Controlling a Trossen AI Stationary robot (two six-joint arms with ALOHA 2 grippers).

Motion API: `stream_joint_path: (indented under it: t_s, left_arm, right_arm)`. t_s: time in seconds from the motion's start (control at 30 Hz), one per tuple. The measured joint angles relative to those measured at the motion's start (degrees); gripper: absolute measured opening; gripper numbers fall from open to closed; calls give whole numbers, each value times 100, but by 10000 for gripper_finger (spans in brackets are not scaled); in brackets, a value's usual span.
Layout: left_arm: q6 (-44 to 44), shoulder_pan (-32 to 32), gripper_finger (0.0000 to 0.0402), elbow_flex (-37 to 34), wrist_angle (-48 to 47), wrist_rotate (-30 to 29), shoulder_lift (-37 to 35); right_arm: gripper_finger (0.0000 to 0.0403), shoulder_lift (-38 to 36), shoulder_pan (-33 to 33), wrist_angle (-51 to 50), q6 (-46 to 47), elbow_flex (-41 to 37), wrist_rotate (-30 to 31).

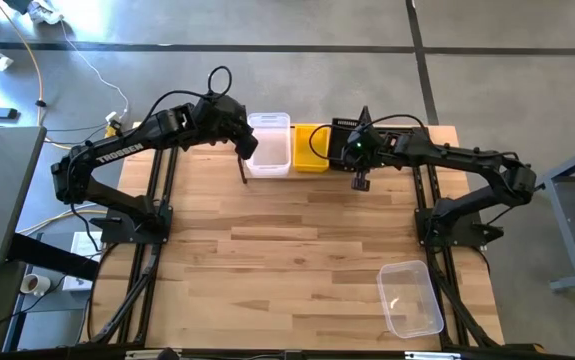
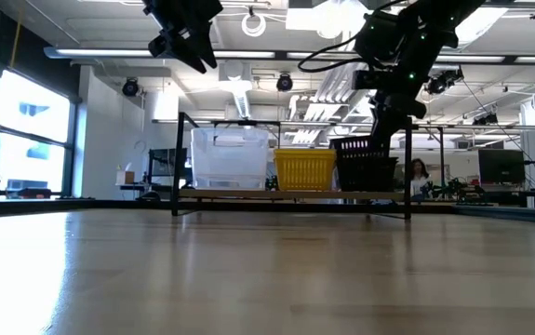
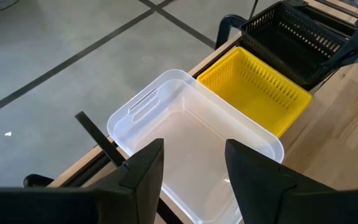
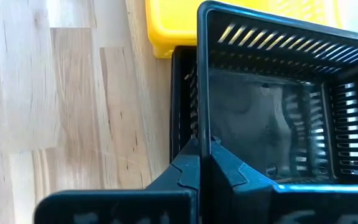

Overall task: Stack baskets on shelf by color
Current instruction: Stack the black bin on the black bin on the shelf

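From above, the shelf [image 1: 312, 168] is sitting at the table's far edge, carrying three stacks side by side: clear bins [image 1: 269, 142], then yellow bins [image 1: 312, 147], then black bins [image 1: 345, 128]. One more clear bin [image 1: 410, 297] is lying alone, well away from the shelf, near the table's front right corner. The left gripper [image 1: 248, 146] is hovering at the clear stack's rim; the right gripper [image 1: 361, 152] is sitting over the black stack's near wall.

At table height, the three stacks are standing upright on the shelf [image 2: 248, 194], clear [image 2: 230, 158], yellow [image 2: 305, 168], black [image 2: 365, 162]. The right gripper [image 2: 384, 119] is reaching down at the black stack, while the left gripper [image 2: 190, 46] is hanging well above the shelf.

In the left wrist view, the left gripper [image 3: 194, 165] is standing partly open and empty over the clear bin [image 3: 191, 127].

In the right wrist view, the right gripper [image 4: 202, 157] is pinching the black bin's [image 4: 278, 118] thin near wall, fingers pressed together on it.

These bins look light, thin-walled and somewhat flexible; the clear plastic is probably slick. The lone clear bin is best taken by one rim wall, near the middle of a side, so it hangs level.
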Motion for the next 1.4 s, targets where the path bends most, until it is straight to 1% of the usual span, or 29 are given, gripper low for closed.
stream_joint_path:
  t_s: [0.13,0.37,0.47,0.63,0.73,0.87,0.97,1.13,1.17,1.4]
  left_arm:
    - [0,0,161,0,0,0,0]
    - [0,-2,161,0,0,0,0]
    - [0,-2,161,0,0,0,0]
    - [0,-2,161,-2,0,0,0]
    - [1,-2,161,-1,0,0,0]
    - [131,-2,161,-2,-2,-80,0]
    - [236,-2,161,-2,0,-111,0]
    - [238,-2,161,-2,-1,-109,1]
    - [238,-2,161,-2,-2,-109,0]
    - [256,-2,161,-2,0,-109,0]
  right_arm:
    - [5,0,0,10,100,0,8]
    - [60,0,62,12,226,0,23]
    - [75,0,179,-2,178,0,188]
    - [78,-15,408,-7,384,0,468]
    - [78,-15,511,-229,634,89,638]
    - [78,-17,582,-338,930,297,683]
    - [78,-20,581,-283,1117,397,475]
    - [78,15,560,-265,1437,398,-415]
    - [78,59,560,-261,1506,398,-518]
    - [78,461,560,-251,1821,396,-579]
